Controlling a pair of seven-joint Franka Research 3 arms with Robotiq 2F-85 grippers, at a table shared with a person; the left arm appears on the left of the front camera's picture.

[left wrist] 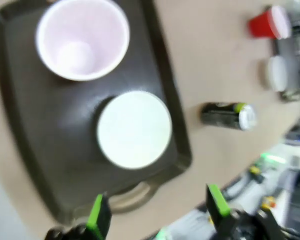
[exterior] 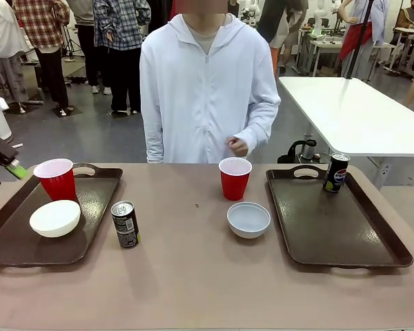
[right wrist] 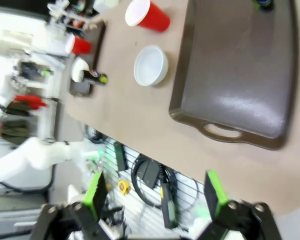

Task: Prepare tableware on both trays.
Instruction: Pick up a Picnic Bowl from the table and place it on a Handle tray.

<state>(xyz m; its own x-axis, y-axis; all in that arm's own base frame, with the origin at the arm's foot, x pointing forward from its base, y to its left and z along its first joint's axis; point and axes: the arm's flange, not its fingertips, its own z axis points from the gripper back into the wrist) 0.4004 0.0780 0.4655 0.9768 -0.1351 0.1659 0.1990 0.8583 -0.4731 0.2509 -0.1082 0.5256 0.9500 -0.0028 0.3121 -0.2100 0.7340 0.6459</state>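
Both pairs of jaws are standing wide apart, gripping nothing. Seen from the front, the left gripper (left wrist: 156, 210) is hovering above the left dark brown rectangular plastic tray (exterior: 93, 207), which is lying at the table's 9 o'clock side. On that tray 1 red plastic cup with a white inside (exterior: 56, 179) is standing upright at the 12 o'clock end, and 1 small white round bowl (exterior: 55, 218) is sitting just at the cup's 6 o'clock. 1 slim dark drink can (exterior: 125, 224) is standing on the tan tabletop (exterior: 193, 276), just beside the tray's 3 o'clock rim. Near the table's middle the 2nd red cup (exterior: 234, 178) is standing upright, with the 2nd white bowl (exterior: 248, 219) at its 5 o'clock, both off the trays. The right brown tray (exterior: 331, 227) is lying at 3 o'clock, carrying the 2nd dark can (exterior: 336, 172) at its 12 o'clock end. The right gripper (right wrist: 154, 192) is hanging out past the table's edge, near that tray's handle. A person in a white zipped jacket (exterior: 207, 89) is standing at 12 o'clock, 1 hand (exterior: 239, 146) curled just beyond the 2nd red cup.
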